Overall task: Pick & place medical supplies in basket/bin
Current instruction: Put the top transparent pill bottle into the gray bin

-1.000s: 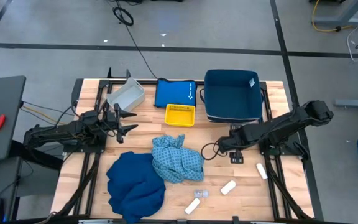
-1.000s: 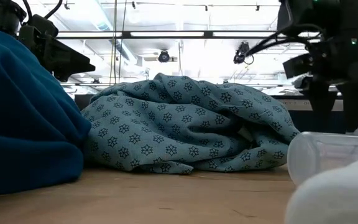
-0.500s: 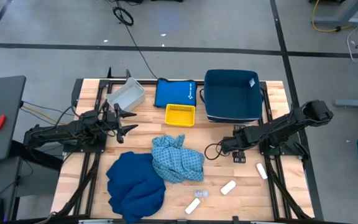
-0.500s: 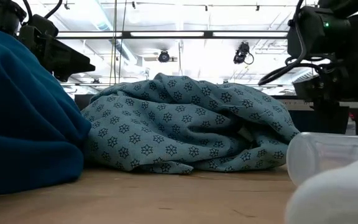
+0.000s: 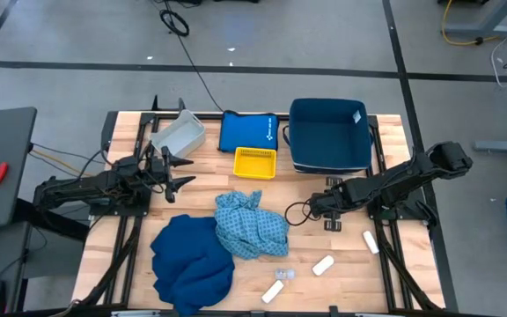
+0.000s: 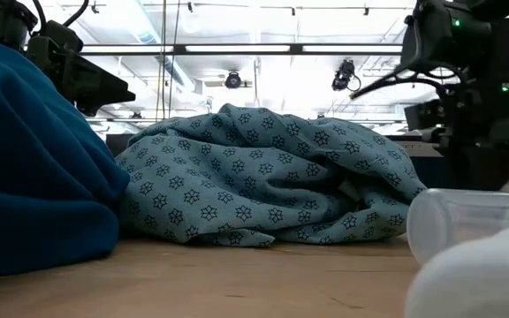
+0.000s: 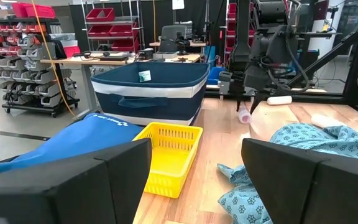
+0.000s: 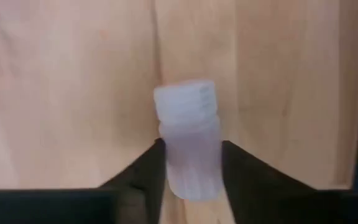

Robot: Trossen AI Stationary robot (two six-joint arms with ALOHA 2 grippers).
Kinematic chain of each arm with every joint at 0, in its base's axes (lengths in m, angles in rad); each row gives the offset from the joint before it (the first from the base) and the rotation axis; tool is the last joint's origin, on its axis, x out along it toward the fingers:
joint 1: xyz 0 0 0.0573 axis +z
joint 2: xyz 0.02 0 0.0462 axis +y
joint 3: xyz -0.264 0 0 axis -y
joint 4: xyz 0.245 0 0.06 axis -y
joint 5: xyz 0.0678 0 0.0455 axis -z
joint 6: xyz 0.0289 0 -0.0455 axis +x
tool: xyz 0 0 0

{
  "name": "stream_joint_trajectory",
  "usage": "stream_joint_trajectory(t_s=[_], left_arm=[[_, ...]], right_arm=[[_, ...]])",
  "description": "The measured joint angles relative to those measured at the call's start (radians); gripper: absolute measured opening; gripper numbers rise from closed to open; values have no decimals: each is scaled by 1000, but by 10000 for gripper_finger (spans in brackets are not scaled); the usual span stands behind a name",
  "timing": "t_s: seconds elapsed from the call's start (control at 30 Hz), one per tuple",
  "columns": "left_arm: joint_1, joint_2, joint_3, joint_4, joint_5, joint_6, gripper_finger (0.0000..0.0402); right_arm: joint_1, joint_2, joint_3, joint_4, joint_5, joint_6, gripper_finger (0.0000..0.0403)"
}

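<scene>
Closing since before, right end effector pinches a vial, unseen overhead.

Two cloths: one patterned, one dark-blue. Three white rolls: at and. One vial at the table's 6 o'clock, another between the right gripper's fingers. One yellow basket, one blue bin, one grey tray, one pouch.
</scene>
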Motion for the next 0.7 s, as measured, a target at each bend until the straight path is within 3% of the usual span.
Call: stream_joint_trajectory(t_s=[0.13,0.3,0.7], left_arm=[[0,0,0,0,0,0,256],[0,0,0,0,0,0,256],[0,0,0,0,0,0,256]], right_arm=[[0,-1,1,45,-45,0,67],[4,0,1,102,-93,1,65],[73,3,-3,319,-70,19,50]])
